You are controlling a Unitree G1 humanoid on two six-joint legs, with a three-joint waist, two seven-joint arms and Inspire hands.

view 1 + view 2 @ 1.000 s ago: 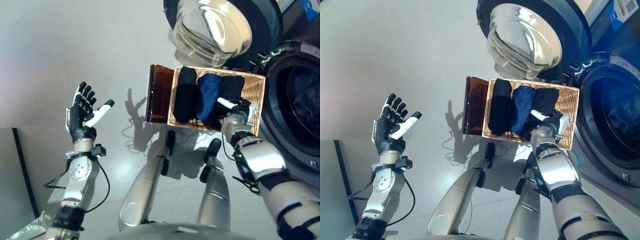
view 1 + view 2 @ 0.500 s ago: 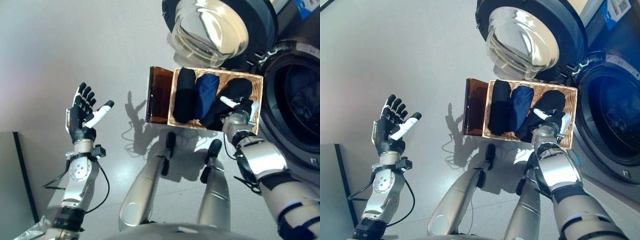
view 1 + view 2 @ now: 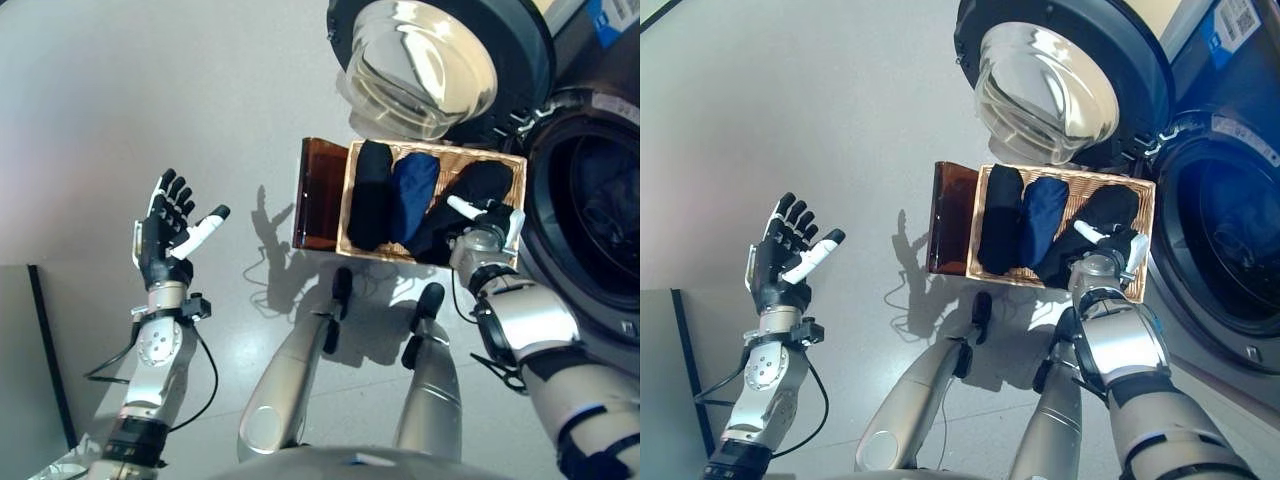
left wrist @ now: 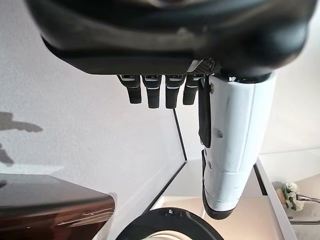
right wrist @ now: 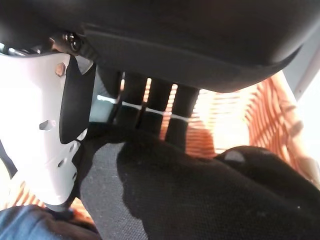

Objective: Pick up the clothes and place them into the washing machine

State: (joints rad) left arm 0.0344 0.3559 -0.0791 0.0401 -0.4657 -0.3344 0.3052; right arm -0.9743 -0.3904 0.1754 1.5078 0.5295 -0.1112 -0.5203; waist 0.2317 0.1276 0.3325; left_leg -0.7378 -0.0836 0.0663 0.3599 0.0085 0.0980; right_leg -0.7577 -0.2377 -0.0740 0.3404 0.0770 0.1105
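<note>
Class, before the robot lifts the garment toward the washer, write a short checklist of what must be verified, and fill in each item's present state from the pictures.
1. Right hand closed on the black garment: ok; thumb and fingers pinch the cloth in the wrist view.
2. Garment clear of the wicker basket: not ok; it still lies inside, partly raised.
3. Neighbouring blue garment free of the grip: cannot tell; it lies close beside the thumb.
4. Washer door open: ok; it is swung aside.
5. Drum opening unobstructed: ok, though dark laundry already lies within.
6. Left hand out of the way: ok; raised open, empty, far from the basket.
</note>
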